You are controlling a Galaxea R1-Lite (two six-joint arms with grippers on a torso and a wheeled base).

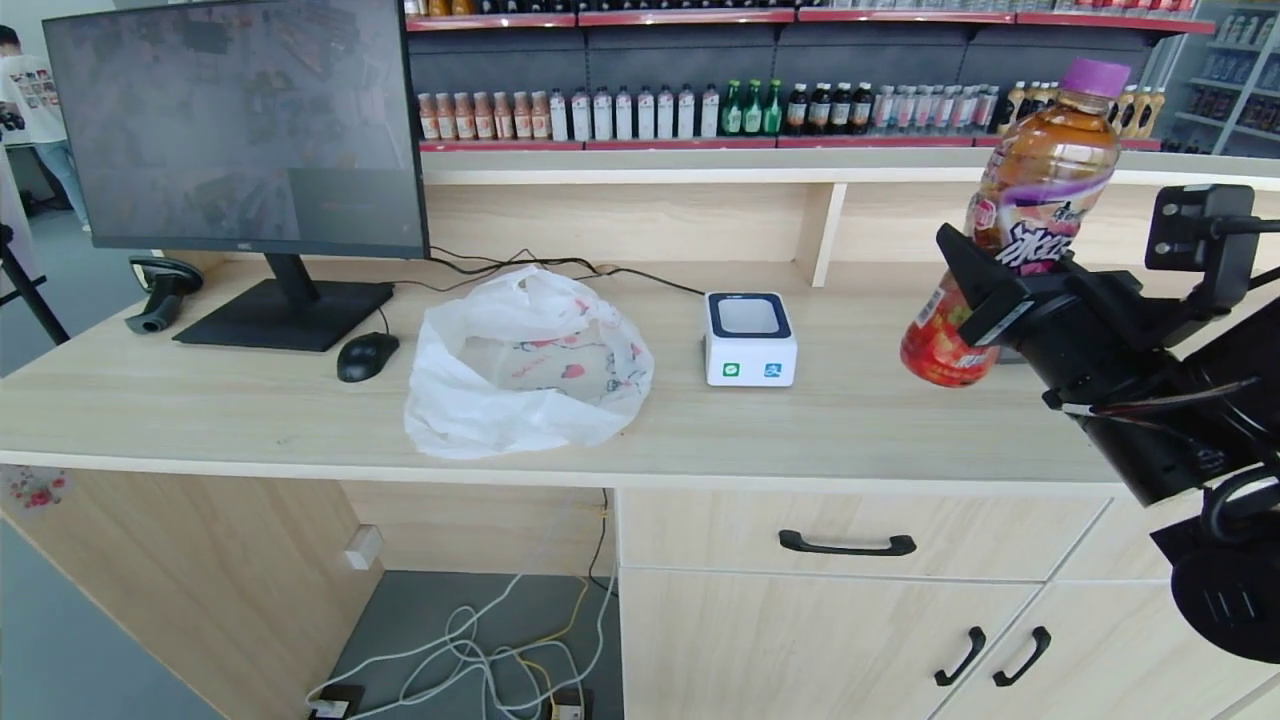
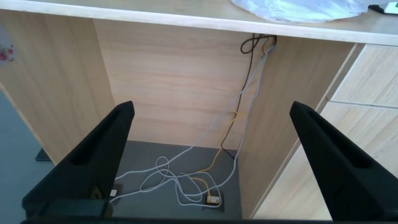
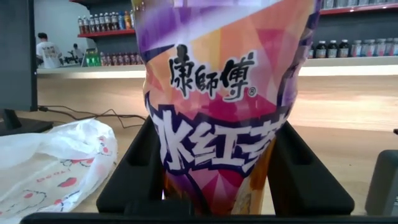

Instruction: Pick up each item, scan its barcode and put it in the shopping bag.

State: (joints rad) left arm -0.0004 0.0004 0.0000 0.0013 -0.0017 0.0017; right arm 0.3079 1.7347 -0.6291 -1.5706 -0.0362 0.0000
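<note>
A tea bottle point(image 1: 1040, 170) with a purple cap and a colourful label is held tilted above the counter's right side, my right gripper point(image 1: 985, 300) shut on its lower half. The right wrist view has the bottle point(image 3: 224, 93) close up between the black fingers point(image 3: 140, 162). The white barcode scanner point(image 1: 750, 338) stands left of the bottle on the counter. Further left lies the white shopping bag point(image 1: 525, 360), its mouth open upward. My left gripper point(image 2: 211, 162) hangs open below the counter edge, facing the knee space and its cables, with nothing between its fingers.
A monitor point(image 1: 240, 130) on its stand, a mouse point(image 1: 367, 356) and a handheld scanner point(image 1: 160, 292) occupy the counter's left part. Cables point(image 1: 520, 262) run behind the bag. Drawers with black handles point(image 1: 847, 545) sit under the counter. Shelves of bottles point(image 1: 700, 110) line the back.
</note>
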